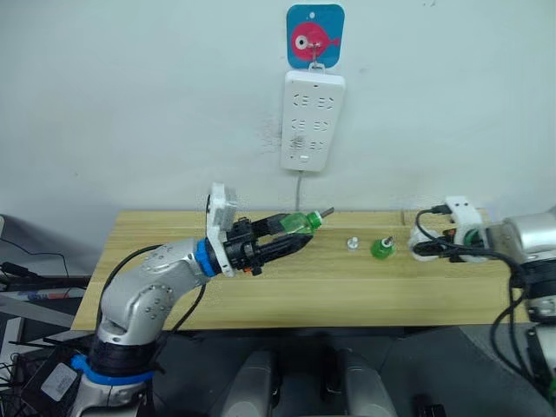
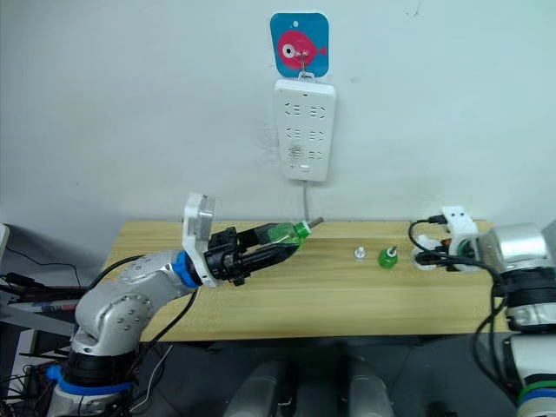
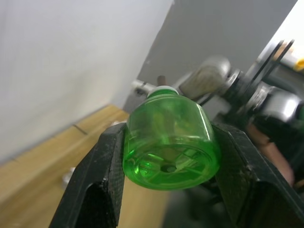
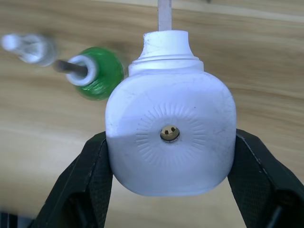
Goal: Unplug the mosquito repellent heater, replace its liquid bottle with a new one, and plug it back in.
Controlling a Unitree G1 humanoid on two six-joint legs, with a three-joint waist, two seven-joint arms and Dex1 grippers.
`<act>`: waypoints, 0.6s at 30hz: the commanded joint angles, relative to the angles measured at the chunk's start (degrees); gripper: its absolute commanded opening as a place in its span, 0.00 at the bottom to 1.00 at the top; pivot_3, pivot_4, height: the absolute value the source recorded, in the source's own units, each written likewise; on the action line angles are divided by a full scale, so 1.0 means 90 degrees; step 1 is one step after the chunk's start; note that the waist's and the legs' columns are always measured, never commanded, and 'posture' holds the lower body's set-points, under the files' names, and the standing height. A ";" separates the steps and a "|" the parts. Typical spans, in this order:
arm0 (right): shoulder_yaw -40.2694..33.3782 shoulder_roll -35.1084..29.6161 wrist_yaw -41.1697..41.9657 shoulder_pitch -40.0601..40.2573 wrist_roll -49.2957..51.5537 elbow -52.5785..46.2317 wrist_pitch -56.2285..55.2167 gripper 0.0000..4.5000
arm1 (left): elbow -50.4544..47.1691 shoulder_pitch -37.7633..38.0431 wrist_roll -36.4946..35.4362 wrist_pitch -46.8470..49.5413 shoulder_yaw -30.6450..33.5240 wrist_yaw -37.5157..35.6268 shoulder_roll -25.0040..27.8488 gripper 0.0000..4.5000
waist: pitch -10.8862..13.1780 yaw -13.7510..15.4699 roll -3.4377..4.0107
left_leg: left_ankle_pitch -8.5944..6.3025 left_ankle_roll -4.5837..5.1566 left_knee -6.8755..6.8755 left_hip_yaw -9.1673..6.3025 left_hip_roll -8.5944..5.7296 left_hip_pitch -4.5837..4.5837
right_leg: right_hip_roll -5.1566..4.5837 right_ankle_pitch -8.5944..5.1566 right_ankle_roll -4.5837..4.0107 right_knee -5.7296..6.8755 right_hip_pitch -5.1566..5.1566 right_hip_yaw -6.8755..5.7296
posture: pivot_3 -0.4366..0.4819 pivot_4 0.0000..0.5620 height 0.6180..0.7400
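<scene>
Between right end effector [image 4: 166, 190] fingers: heater [image 4: 170, 140].

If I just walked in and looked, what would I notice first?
Probably the clear green plastic bottle, held sideways above the wooden table by the left gripper. Next, the small white rounded plastic heater clamped in the right gripper at the table's right end. A second green bottle stands on the table between them, and a long white power strip hangs on the wall under a blue-and-pink fish hook.

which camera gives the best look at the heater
The right wrist view: the mosquito repellent heater sits close between the right gripper fingers, vent facing the camera. Both eye views show it small at the table's right end.
</scene>
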 commanded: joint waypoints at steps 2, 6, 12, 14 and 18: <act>-0.0309 -0.0446 0.1292 -0.0458 0.1151 -0.0653 0.0941 0.65 | 0.0008 0.0022 0.1322 -0.1801 -0.0482 -0.0507 -0.0067 0.50 | 0.0001 -0.0017 -0.0001 | 0.0000 0.0000 -0.0007 -0.0002 0.0002 0.0000 | 0.0000 0.0000 0.0000 -0.0004 0.0000 -0.0005 | 0.48 0.40 1.00; -0.0847 -0.0560 0.2307 -0.0997 0.2371 -0.0611 0.1735 0.65 | 0.0582 0.0008 0.1955 -0.2904 -0.0625 -0.0596 -0.0270 0.50 | 0.0001 -0.0013 0.0002 | 0.0001 -0.0001 -0.0024 0.0003 0.0007 0.0006 | 0.0000 0.0000 -0.0001 -0.0004 -0.0004 -0.0009 | 0.47 0.40 1.00; -0.0577 -0.0847 0.2562 -0.1481 0.4129 -0.0101 0.2012 0.65 | 0.1074 -0.0032 0.2206 -0.3970 -0.0642 -0.0658 -0.0648 0.50 | 0.0002 0.0000 0.0002 | -0.0006 0.0010 -0.0027 -0.0008 0.0005 0.0000 | -0.0007 0.0002 0.0002 -0.0040 0.0004 -0.0027 | 0.47 0.40 1.00; -0.0476 -0.0863 0.2350 -0.1568 0.4617 -0.0075 0.2012 0.65 | 0.1103 -0.0015 0.2195 -0.4024 -0.0696 -0.0697 -0.0647 0.50 | 0.0002 -0.0009 0.0002 | -0.0010 0.0018 -0.0031 -0.0005 0.0005 -0.0003 | -0.0009 0.0005 0.0007 -0.0055 0.0006 -0.0027 | 0.47 0.40 1.00; -0.0368 -0.0845 0.1750 -0.1638 0.5417 0.0042 0.2012 0.65 | 0.1102 -0.0019 0.2205 -0.4078 -0.0788 -0.0733 -0.0680 0.50 | 0.0002 -0.0008 0.0002 | -0.0017 0.0029 -0.0032 0.0002 0.0003 -0.0008 | -0.0011 0.0008 0.0007 -0.0066 0.0006 -0.0028 | 0.47 0.41 1.00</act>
